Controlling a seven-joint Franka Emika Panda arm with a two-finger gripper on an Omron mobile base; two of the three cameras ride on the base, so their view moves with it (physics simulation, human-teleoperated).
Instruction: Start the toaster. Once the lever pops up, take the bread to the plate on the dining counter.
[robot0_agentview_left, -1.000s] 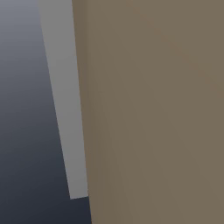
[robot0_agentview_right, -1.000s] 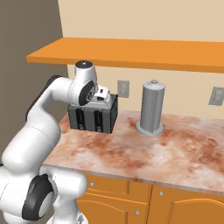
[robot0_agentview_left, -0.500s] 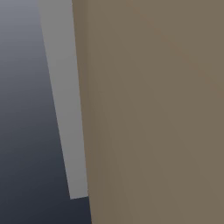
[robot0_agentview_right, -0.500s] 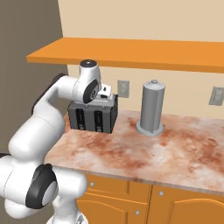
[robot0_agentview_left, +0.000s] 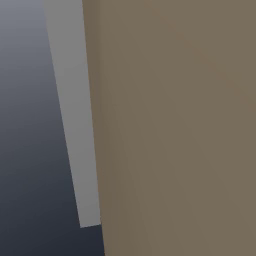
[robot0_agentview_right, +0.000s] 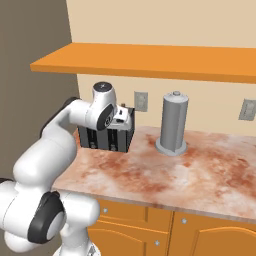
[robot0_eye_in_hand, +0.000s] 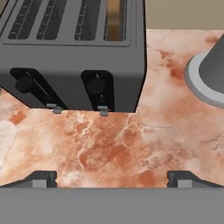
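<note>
- The gripper (robot0_eye_in_hand: 112, 178) hangs just in front of the toaster, above the counter. Its two dark fingertips (robot0_eye_in_hand: 41, 178) sit far apart at the bottom of the hand view, so the fingers are spread wide with nothing between them.
- In the right base view the gripper (robot0_agentview_right: 121, 114) is at the upper front of the toaster, at the end of the white arm (robot0_agentview_right: 65, 125), which bends in from the lower left.
- The toaster (robot0_eye_in_hand: 76, 57) is dark grey with four slots on top. Two small silver levers (robot0_eye_in_hand: 102, 110) sit at the very bottom of their tracks on the front, each under a round black knob.
- The bread (robot0_eye_in_hand: 113, 17), a tan-brown slice, stands in the rightmost slot, mostly sunk inside.
- The toaster stands on a pinkish-brown marbled counter (robot0_agentview_right: 180, 172) over orange wooden cabinets (robot0_agentview_right: 205, 235).
- To the toaster's right, well apart from it, stands a tall grey cylinder (robot0_agentview_right: 173, 123) on a round base.
- An orange shelf (robot0_agentview_right: 150, 60) runs along the cream wall above, with wall outlets (robot0_agentview_right: 140, 101) below it.
- The left base view shows a flat brown panel (robot0_agentview_left: 175, 125) beside a pale grey strip.
</note>
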